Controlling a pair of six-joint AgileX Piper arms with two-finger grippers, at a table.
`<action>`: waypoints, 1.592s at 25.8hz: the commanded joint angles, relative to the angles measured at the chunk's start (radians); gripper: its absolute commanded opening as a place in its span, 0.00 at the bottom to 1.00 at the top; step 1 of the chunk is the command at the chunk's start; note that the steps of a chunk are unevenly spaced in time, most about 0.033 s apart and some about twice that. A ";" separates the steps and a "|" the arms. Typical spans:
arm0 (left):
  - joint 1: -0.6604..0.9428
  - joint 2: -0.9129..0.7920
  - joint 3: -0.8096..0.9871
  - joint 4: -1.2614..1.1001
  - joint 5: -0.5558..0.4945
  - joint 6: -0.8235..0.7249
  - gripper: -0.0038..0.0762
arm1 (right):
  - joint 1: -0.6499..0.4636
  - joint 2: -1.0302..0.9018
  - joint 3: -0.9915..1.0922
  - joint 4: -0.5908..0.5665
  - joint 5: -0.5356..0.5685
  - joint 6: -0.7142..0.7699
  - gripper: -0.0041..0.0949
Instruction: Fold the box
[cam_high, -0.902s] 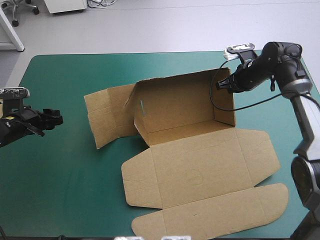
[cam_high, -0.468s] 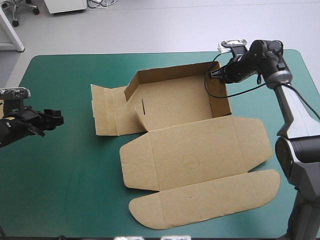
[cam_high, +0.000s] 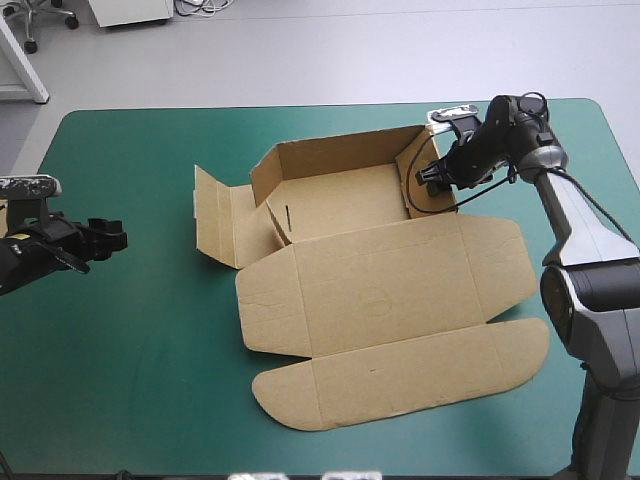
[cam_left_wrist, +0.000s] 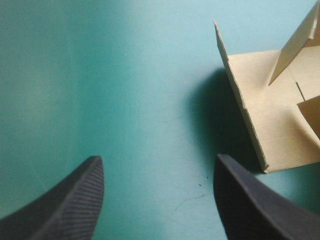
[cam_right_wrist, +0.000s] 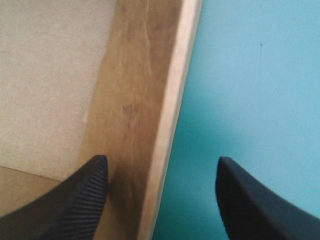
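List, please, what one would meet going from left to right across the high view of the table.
The left tool, open → the box's side flap, partly raised → the box's tray → the right tool, open astride the tray's right wall.

The near edge of the tabletop (cam_high: 150, 400) and both its near corners are cut off in the high view. The left arm (cam_high: 20, 262) is cut off too, at the table's left edge. The box (cam_high: 370, 300) hides the cover under it, and the outer side of its far wall faces away. The right gripper (cam_high: 429, 178) is at the box's right wall (cam_right_wrist: 135, 115), near the table's far right corner. It is too small there to tell if it touches the board. In the right wrist view that wall is blurry and most of the box is cut off. In the left wrist view only the left flap (cam_left_wrist: 265, 110) and a bit more board show.
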 joint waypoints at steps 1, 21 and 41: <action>-0.007 -0.015 -0.025 -0.043 -0.033 0.000 0.61 | -0.007 -0.065 -0.026 0.016 0.020 -0.015 0.72; -0.007 -0.015 -0.025 -0.047 -0.030 0.011 0.61 | 0.041 -0.020 -0.039 0.044 -0.199 0.003 0.72; -0.007 -0.015 -0.025 -0.078 -0.009 0.022 0.57 | 0.073 -0.003 -0.046 -0.225 -0.130 0.194 0.03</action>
